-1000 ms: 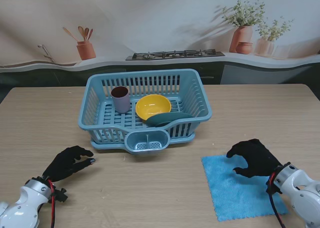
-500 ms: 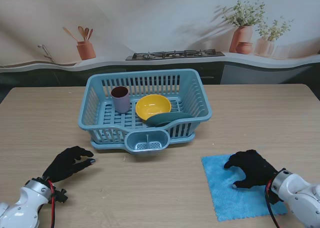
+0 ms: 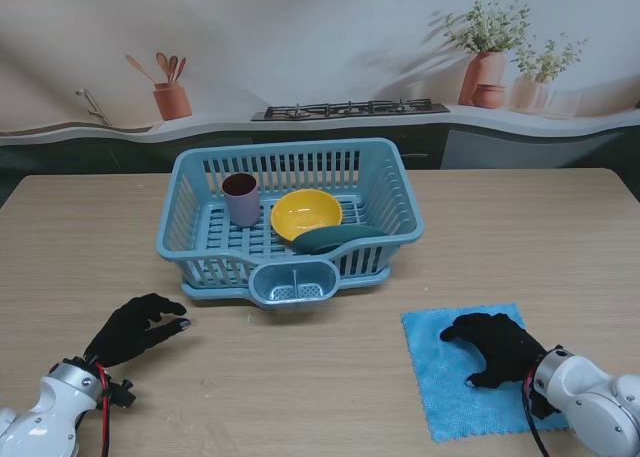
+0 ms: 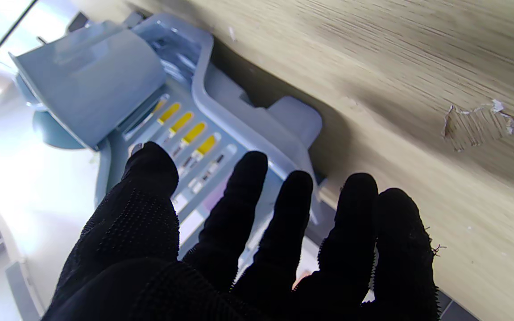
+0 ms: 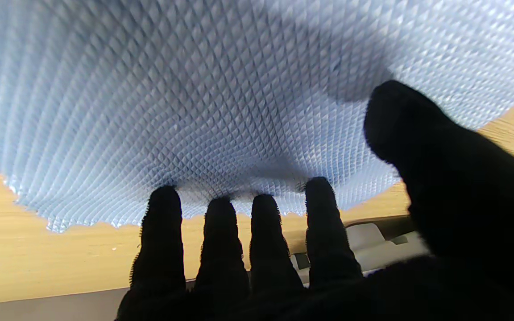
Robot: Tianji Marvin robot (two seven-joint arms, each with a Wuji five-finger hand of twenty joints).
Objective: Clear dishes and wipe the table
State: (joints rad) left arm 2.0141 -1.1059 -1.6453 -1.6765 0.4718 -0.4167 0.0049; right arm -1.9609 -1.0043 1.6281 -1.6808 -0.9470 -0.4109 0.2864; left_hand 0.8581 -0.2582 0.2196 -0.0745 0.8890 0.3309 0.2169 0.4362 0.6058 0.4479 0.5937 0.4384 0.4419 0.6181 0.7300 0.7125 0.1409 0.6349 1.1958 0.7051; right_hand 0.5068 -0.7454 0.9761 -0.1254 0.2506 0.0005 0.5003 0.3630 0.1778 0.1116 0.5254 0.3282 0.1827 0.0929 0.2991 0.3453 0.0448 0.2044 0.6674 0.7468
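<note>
A blue cloth (image 3: 455, 392) lies flat on the table at the front right. My right hand (image 3: 495, 347) rests on top of it with fingers spread; in the right wrist view its fingertips (image 5: 162, 200) touch the cloth (image 5: 194, 89) and the thumb stands apart. Nothing is gripped. My left hand (image 3: 135, 327) hovers open over bare wood at the front left, its fingers (image 4: 248, 178) pointing toward the blue dish basket (image 4: 221, 116). The basket (image 3: 395, 182) holds a mauve cup (image 3: 240, 197), a yellow bowl (image 3: 306, 215) and a dark teal dish (image 3: 335, 239).
A small cutlery pocket (image 3: 293, 282) hangs on the basket's near side. The wooden table (image 3: 300, 377) has a chipped patch (image 4: 475, 122) close to the left hand. Behind the table runs a counter backdrop with potted plants (image 3: 487, 52).
My right hand has moved nearer to me and slightly left, coming down onto the blue cloth. The left hand and the basket have stayed put.
</note>
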